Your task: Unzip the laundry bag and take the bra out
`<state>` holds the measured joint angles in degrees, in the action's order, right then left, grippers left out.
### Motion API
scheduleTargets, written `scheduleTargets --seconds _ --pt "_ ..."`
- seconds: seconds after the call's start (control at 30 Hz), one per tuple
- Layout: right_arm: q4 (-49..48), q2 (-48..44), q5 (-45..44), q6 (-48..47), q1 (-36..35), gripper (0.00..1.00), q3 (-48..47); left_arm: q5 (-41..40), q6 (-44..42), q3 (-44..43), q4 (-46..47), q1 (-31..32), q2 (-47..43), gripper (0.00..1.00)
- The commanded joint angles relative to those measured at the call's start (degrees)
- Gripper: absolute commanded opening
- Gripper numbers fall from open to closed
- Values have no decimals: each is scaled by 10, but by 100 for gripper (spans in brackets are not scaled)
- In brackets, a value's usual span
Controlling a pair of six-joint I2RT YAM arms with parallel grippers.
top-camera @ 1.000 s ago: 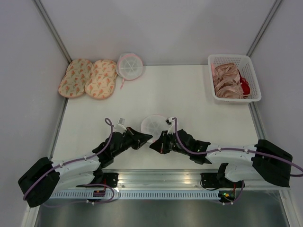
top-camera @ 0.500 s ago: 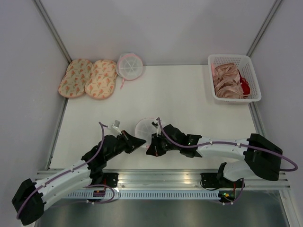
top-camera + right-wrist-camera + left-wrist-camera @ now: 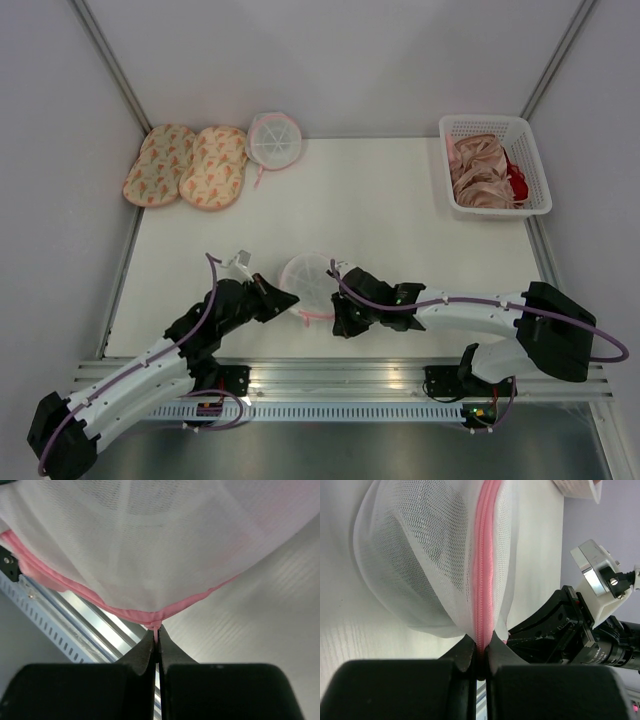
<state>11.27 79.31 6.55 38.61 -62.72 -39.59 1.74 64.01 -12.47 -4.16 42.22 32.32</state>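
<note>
The laundry bag [image 3: 306,277], white mesh with pink zip edging, lies on the table near the front middle. My left gripper [image 3: 287,297] is at the bag's near-left rim, shut on the pink zip edging [image 3: 481,605]. My right gripper [image 3: 338,322] is at the bag's near-right side, shut on a thin pink pull [image 3: 157,630] that hangs from the pink edging [image 3: 125,612]. The mesh [image 3: 165,545] is stretched taut between the two grippers. No black bra shows in any view; through the mesh I see only white.
A white basket [image 3: 460,130] with beige-pink garments and a red one stands at the back right. Two floral pads [image 3: 188,165] and a ribbed round pouch [image 3: 273,138] lie at the back left. A metal rail [image 3: 330,375] runs along the near edge.
The bag has shifted left and nearer with my left gripper. My right gripper has dropped toward the near edge, drawing the pink pull with it. My left gripper has pulled back left.
</note>
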Motion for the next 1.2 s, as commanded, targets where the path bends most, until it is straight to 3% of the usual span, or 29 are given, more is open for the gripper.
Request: scheduleTargets --seconds 0.0,0.13,0.33,0.43,0.53,0.57,0.6,0.67,0.77,0.87,1.0,1.17 --pt "86 -14 -60 -19 1 0 -12 -20 -49 -32 2 -13 5 2" --pt "146 2 -156 -29 2 0 -43 64 -98 -50 31 -24 41 2" --pt "226 0 -287 -36 14 1 -72 235 -247 -136 17 -37 170 2" --pt "238 -11 -305 -47 16 1 -81 299 -299 -185 2 -37 238 2" --pt "231 -22 -298 -52 16 0 -83 300 -333 -228 7 -38 290 4" --pt "227 -28 -296 -51 16 1 -83 264 -337 -248 6 -41 303 43" --pt "226 -32 -294 -52 16 0 -84 240 -337 -259 0 -42 313 68" --pt "216 -43 -289 -52 17 1 -84 174 -334 -287 -7 -44 336 99" --pt "197 -50 -268 -50 16 0 -81 88 -307 -320 -48 -44 339 100" --pt "182 -53 -251 -45 17 0 -78 -53 -254 -324 -105 -44 305 100" --pt "147 -52 -194 -49 16 0 -61 -90 -157 -277 -145 -44 223 100" --pt "-72 -56 94 -31 16 1 -6 -61 -74 -190 -180 -44 77 100"
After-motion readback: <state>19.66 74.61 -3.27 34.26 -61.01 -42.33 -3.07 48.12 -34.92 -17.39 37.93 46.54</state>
